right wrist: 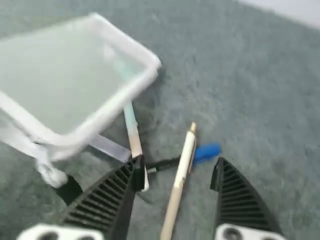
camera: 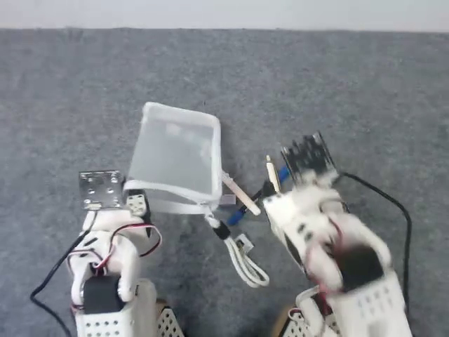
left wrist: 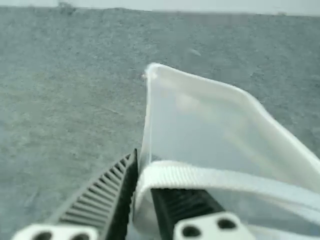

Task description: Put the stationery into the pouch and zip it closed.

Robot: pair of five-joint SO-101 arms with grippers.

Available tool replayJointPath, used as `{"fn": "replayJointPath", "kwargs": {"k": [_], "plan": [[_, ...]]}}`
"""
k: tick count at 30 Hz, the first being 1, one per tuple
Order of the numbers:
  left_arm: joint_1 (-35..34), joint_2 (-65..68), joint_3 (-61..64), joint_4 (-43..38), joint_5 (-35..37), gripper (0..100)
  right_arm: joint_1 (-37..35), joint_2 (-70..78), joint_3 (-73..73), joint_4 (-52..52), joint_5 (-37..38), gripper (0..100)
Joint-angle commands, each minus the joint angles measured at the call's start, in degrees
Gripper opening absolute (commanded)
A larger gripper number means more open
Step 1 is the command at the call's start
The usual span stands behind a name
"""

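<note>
The translucent white zip pouch [camera: 175,151] lies in the middle of the grey felt-like surface [camera: 351,91], its open mouth towards the near side. The left gripper [left wrist: 144,175] is pinching the white zipper band at the pouch's near-left corner, 1 black ribbed finger on either side of it, and that edge is lifted off the surface.

Just right of the pouch's near-right corner lie 3 pens and a small pale purple block. A pale beige pen [camera: 240,194] lies at a slant with its far end under the pouch's right side. A second cream-coloured pen [right wrist: 182,170] lies a little further right. A thin black pen with a blue cap [right wrist: 200,152] crosses beneath the second one.

The right gripper [right wrist: 178,162] hangs over these, its fingers partly open with the cream pen between them, gripping nothing.

A looped white cord [camera: 244,263] trails from the pouch's near-right end towards the near side, between the 2 arms.
</note>
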Motion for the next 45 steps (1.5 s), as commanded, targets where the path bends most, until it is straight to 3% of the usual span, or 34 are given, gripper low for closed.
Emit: {"fn": "replayJointPath", "kwargs": {"k": [1,12,29,34,45], "plan": [[-3.08,-1.23,-4.88,0.00,2.90,1,1.63,11.12,-4.92,-2.51,-0.70,19.5],[-3.96,-1.23,-4.97,0.00,3.25,1,4.26,39.25,-12.66,-11.12,-0.26,19.4],[-3.96,-1.23,-4.70,0.09,3.08,1,5.14,66.15,-24.88,-16.75,2.55,17.7],[-3.96,-1.23,-4.70,0.18,3.08,1,5.14,70.99,-28.22,-16.75,2.64,8.1],[-3.96,-1.23,-4.70,0.18,2.99,1,5.67,72.22,-28.57,-13.85,2.64,6.9]]}}
